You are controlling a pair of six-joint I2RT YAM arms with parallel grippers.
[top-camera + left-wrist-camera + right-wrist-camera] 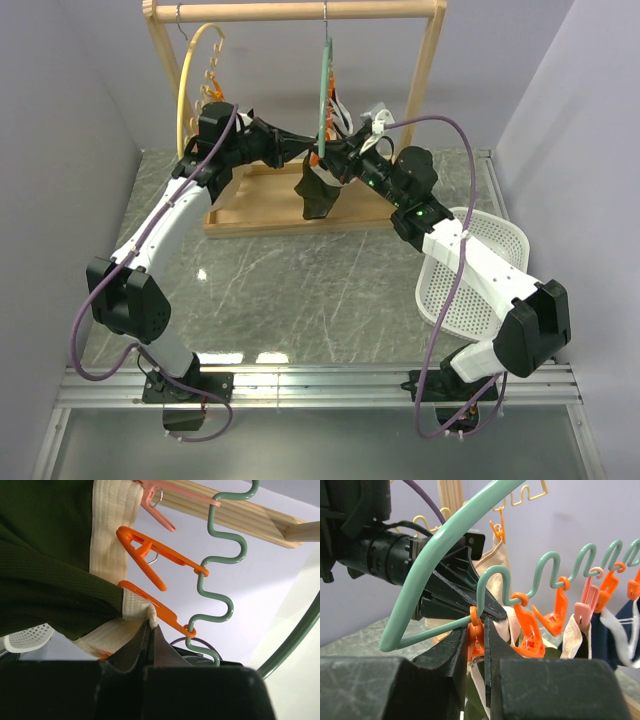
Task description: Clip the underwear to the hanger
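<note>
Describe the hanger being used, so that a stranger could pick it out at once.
A wooden rack stands at the back of the table, with two arc hangers on its top bar. The hanger meant hangs right of centre. It is thin and teal-green with orange clips; its neighbour to the left is cream-yellow.

Your count as it stands: robot arm, two; left gripper, one; right gripper, one; purple cable, two; wooden rack, one; arc hangers, two, namely one teal hanger and one cream-yellow hanger; garments, three, namely one olive underwear, one navy garment, one beige garment; orange clip, five you can count along the teal hanger in the right wrist view; pink clip, one there; white mesh basket, one.
</note>
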